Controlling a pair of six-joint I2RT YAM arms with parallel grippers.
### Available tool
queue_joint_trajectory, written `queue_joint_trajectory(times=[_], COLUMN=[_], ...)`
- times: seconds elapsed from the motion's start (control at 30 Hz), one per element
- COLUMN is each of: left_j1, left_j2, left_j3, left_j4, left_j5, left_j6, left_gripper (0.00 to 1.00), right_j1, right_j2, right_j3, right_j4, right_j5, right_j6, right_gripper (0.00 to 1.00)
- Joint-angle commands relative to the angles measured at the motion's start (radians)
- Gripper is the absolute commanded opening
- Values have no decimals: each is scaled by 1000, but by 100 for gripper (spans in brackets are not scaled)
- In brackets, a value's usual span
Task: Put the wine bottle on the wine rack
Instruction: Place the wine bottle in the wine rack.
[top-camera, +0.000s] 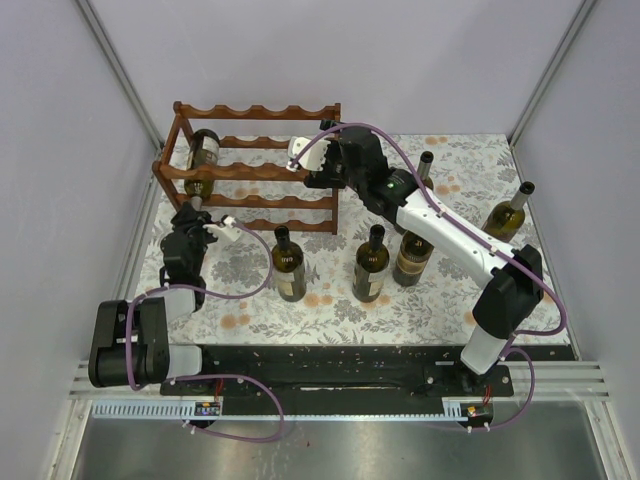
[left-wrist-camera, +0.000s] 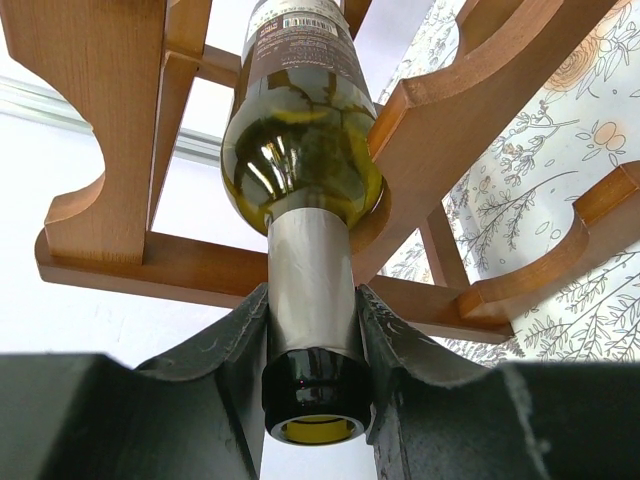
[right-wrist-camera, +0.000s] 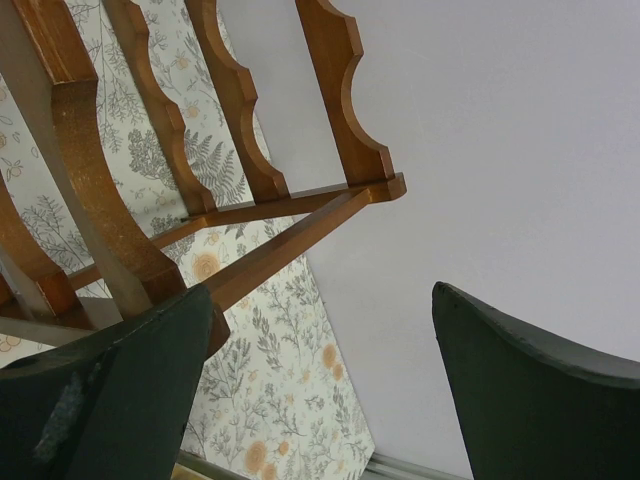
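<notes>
The wine rack (top-camera: 262, 170) stands at the back left of the table, its reddish-brown scalloped rails filling the left wrist view (left-wrist-camera: 110, 210). A green wine bottle (top-camera: 205, 152) lies in the rack's left end, its body resting in a scallop (left-wrist-camera: 300, 140). My left gripper (top-camera: 196, 212) is shut on its silver-foiled neck (left-wrist-camera: 310, 290), and the bottle's mouth pokes out between the jaws of this gripper (left-wrist-camera: 312, 345). My right gripper (top-camera: 303, 153) hovers at the rack's upper right. In its wrist view this gripper (right-wrist-camera: 325, 390) is open and holds nothing, with the rack (right-wrist-camera: 245, 140) just ahead of it.
Three more bottles stand upright in a row mid-table (top-camera: 288, 265), (top-camera: 370, 264), (top-camera: 412, 255). Another (top-camera: 508, 214) stands at the right, and one (top-camera: 425, 165) shows behind the right arm. The flowered tablecloth (top-camera: 330, 300) covers the table; grey walls close in the sides.
</notes>
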Motion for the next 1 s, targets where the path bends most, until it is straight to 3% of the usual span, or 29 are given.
queue_joint_trajectory(times=[0.0,0.23,0.43,0.73,0.97], left_j1=[-32,-14,6,29,35], left_j2=[82,93,110,99,131], left_j3=[-42,-7,-20,-31,-37], left_j4=[-368,-384,-283,-106,-7], left_j5=[198,234,244,300,342], left_j6=[50,132,182,94,121], left_gripper=[0,0,0,0,0], right_j1=[-6,-10,-15,-16,-16], right_j2=[-17,-18,-23,-26,-29], right_j3=[-15,-26,-30,-35,-45], right_j4=[25,31,29,29,29], right_j5=[-20,-24,-26,-24,-21], right_j6=[-8,-16,-16,-22,-17], right_gripper=[99,100,99,99,100])
